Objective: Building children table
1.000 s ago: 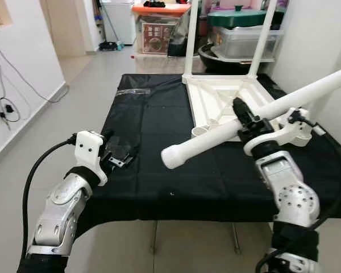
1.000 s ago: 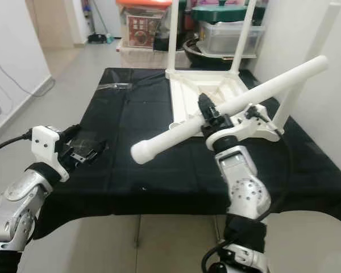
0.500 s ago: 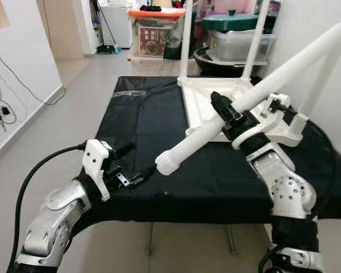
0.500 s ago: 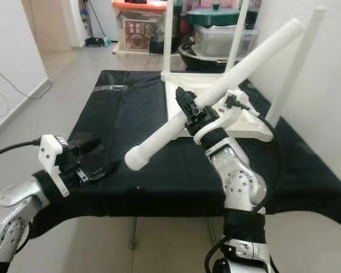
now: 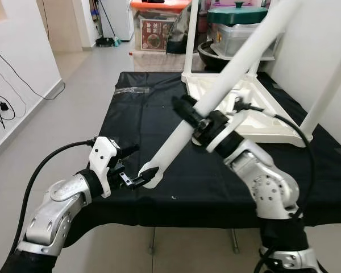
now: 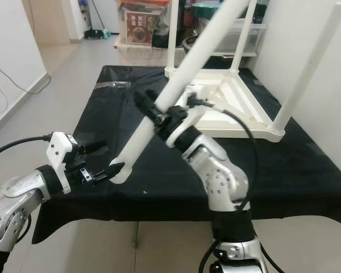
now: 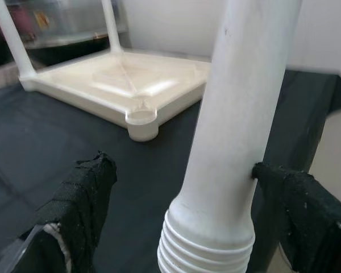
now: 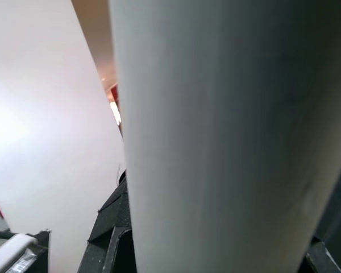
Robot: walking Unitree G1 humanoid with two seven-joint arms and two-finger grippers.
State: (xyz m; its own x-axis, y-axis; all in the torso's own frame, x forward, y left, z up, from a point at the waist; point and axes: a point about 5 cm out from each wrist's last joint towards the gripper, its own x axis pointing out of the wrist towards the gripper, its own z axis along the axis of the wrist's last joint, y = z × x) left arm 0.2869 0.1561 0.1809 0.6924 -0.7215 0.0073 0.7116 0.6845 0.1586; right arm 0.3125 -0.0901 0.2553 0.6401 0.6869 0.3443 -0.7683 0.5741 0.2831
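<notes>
The right gripper (image 5: 194,116) is holding a long white table leg (image 5: 227,74). Its black fingers are wrapped tight around the middle of the leg. The leg is slanting, with its top end pointing up and away and its bottom end pointing down toward the robot's left side. The bottom end has screw rings on it (image 7: 202,250).

The left gripper (image 5: 137,177) is sitting right at that bottom end, near the front edge of the black cloth (image 5: 153,119). Its two fingers (image 7: 82,205) are spread wide apart, one on each side of the leg. One finger looks like it is touching the leg's side, and the other is standing off from it. It is not squeezing the leg.

The white table top (image 5: 244,108) is lying upside down on the far right part of the cloth, past the right gripper. Three other legs are already standing up from it. Its near corner has a round empty socket (image 7: 141,118), and the slanting leg's bottom end is well apart from that socket.
</notes>
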